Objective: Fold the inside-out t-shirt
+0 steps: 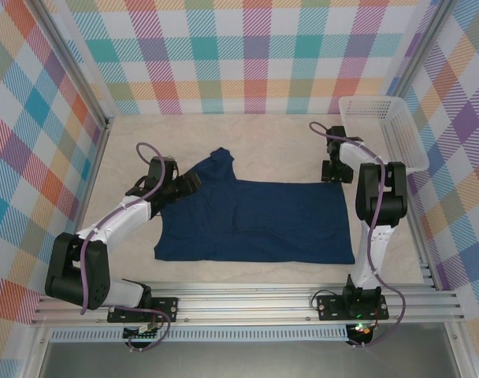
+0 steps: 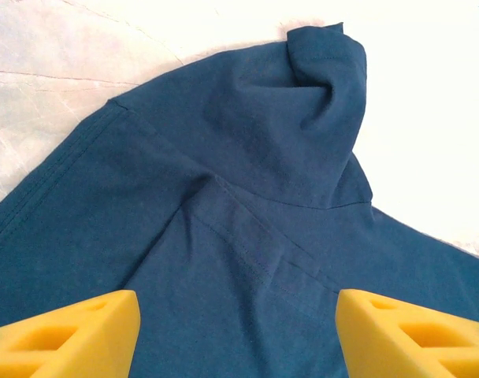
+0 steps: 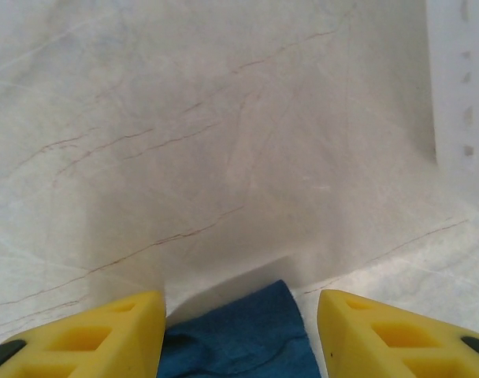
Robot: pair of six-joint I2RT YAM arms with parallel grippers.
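Left gripper [image 2: 236, 305] is spread over the shoulder of the dark navy soft cloth t-shirt [image 1: 263, 224], laid flat on the pale marbled table [image 1: 279, 138]. Right gripper [image 3: 239, 305] is spread astride its far corner. Both edges are probably best pinched low and together.

No writing, brand or number can be read on the t-shirt [image 1: 255, 220] or elsewhere.

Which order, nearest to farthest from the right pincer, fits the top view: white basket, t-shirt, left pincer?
1. t-shirt, its far right corner at the right pincer.
2. white basket, along the right wall.
3. left pincer, across the shirt, left side.
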